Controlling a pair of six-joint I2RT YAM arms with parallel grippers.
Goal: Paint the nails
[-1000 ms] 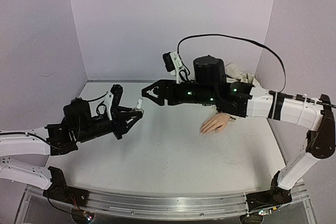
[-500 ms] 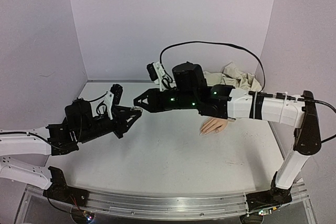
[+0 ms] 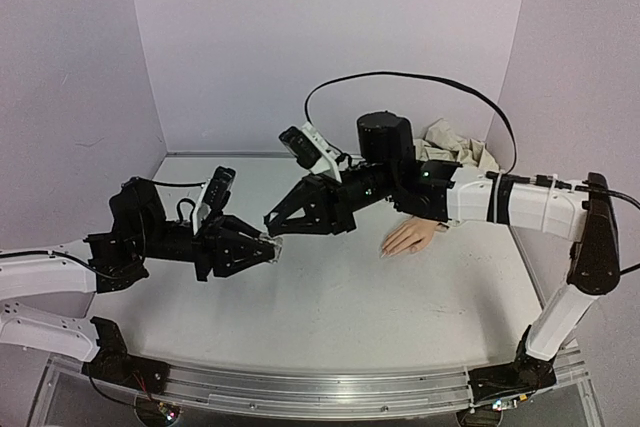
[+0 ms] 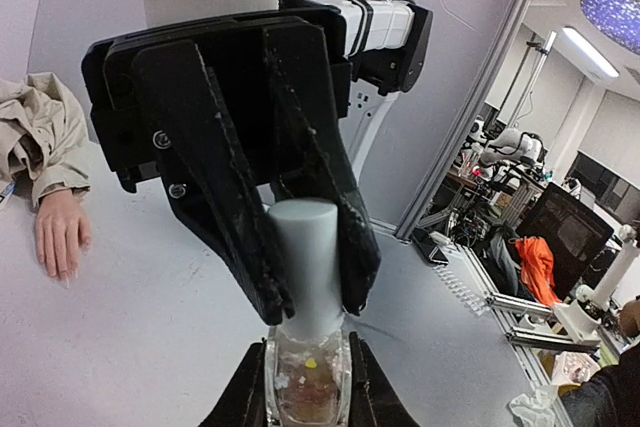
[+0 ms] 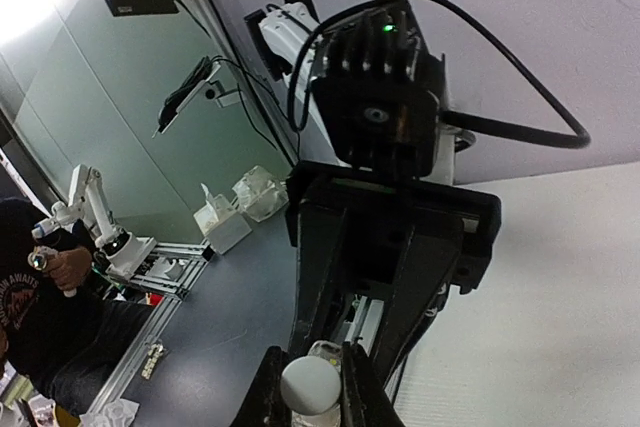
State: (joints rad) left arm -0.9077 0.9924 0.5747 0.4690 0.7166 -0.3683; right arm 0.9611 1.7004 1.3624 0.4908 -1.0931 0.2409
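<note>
Grey cap [image 4: 305, 247]: pinched on two sides by the fingers of the right gripper [image 4: 320, 305]. It sits on the neck of the bottle [image 4: 308, 382] and is not lifted off.
Right jaws: pressed together on the cap, with nothing else between them.
Left jaws: the left gripper [image 3: 265, 249] clamps the clear glass body of the bottle, tight on both sides.
Meeting point: the two grippers come tip to tip above the table [image 3: 330, 317], left of its middle. The bottle hangs off the surface between them.
Pale hand: the mannequin hand [image 3: 410, 237] lies palm down toward the table's far right corner, well apart from both grippers.
Fingertips: the nails [image 4: 68, 275] look bare and skin-toned, though they are too small to be sure of.
Cloth: the beige sleeve [image 3: 455, 145] bunches behind the wrist, in the far right corner.
Progress: by my reading this is the opening step. The bottle is gripped at both ends and the cap is in place, with no brush showing.
Left to do: free the cap, draw out whatever brush it carries, take it across to the hand, and coat each nail. That is very nearly the whole job.
</note>
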